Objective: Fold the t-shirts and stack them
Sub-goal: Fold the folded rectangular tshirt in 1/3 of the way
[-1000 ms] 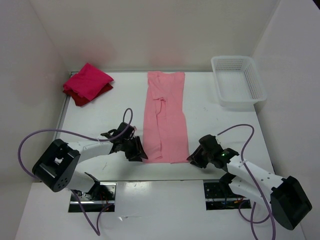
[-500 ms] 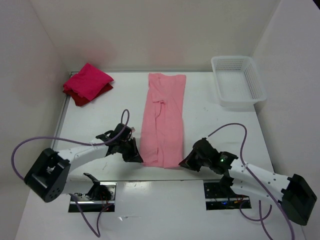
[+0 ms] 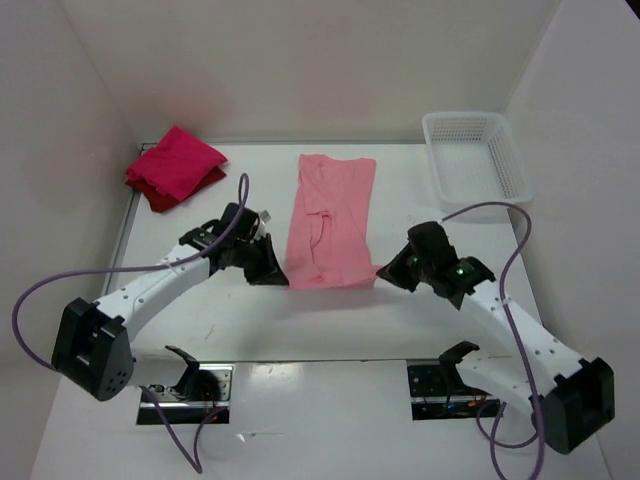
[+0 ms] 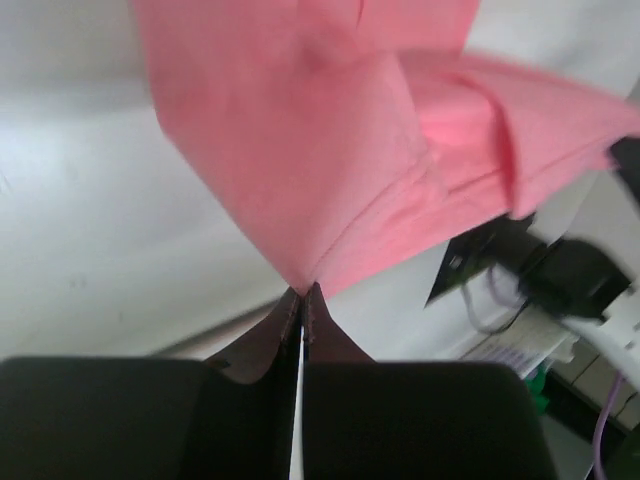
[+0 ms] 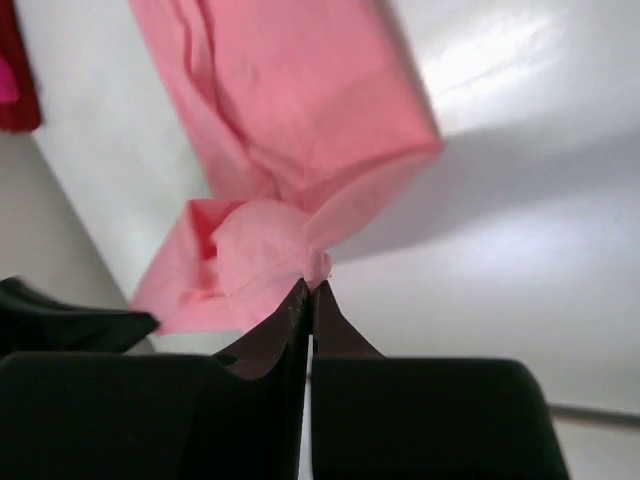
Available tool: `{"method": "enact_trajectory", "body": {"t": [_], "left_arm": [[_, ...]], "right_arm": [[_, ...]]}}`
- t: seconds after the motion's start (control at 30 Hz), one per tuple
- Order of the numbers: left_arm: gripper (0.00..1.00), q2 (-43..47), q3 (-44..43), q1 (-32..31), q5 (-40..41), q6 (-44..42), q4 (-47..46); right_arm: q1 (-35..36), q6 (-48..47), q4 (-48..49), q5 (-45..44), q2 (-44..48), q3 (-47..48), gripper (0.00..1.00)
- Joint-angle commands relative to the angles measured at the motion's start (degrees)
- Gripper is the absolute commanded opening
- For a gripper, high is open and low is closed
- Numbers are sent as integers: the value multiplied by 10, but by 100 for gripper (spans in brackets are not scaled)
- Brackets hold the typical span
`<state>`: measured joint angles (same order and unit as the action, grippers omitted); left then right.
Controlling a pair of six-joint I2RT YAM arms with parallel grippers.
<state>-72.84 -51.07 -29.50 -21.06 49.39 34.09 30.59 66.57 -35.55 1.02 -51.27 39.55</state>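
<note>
Both near corners of the salmon pink t-shirt [image 3: 335, 215] are pinched: left gripper [image 3: 283, 279] clamped shut at its seven o'clock, right gripper [image 3: 383, 270] at five o'clock.

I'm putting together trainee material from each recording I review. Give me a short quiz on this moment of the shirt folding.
1. True or false: the white basket holds a shirt.
2. Which corners of the pink t-shirt are pinched? A) the far ones B) the near ones C) none
3. How many folded shirts lie at the far left, and in what colours?
Key: 1 false: nothing shows in it. 2 B: the left gripper and the right gripper are each shut on a near corner. 3 two: a bright crimson shirt on a dark red shirt.
</note>
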Motion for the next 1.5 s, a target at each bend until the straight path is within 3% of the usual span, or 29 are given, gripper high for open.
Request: {"method": "enact_trajectory", "body": {"t": [0.0,0.1,0.47,0.83,0.97,1.0,1.1,1.17,1.2,1.3,1.37,1.43,1.47], "left_arm": [[0,-51,-53,54,23,-38,-32],[0,-120,-104,100,20,-55,-68],[0,-370,-313,112,61,-80,-110],[2,-455,-411,131,73,-80,-157],[9,-505,-452,137,79,-80,-162],[12,-512,-461,137,79,-80,-162],[44,-517,-467,137,72,-80,-196],[63,-507,-472,137,72,-80,-201],[65,-495,-462,142,86,-80,-208],[67,-436,-428,147,102,-80,-220],[59,-385,-371,147,95,-80,-241],[47,-350,-322,132,60,-64,-261],[40,-341,-277,120,55,-52,-268]], "right_arm": [[-59,-148,27,10,-78,67,0],[-100,-187,71,19,-171,113,0],[-160,-245,169,23,-402,236,0],[-187,-268,183,50,-530,350,0],[-193,-268,190,50,-583,391,1],[-193,-268,190,57,-607,411,1],[-193,-268,185,58,-633,445,9],[-193,-268,179,52,-639,456,20],[-193,-273,179,52,-639,456,32],[-193,-273,175,58,-605,456,44],[-193,-280,167,58,-576,450,46],[-179,-285,167,58,-554,436,43],[-171,-285,167,52,-538,436,34]]}}
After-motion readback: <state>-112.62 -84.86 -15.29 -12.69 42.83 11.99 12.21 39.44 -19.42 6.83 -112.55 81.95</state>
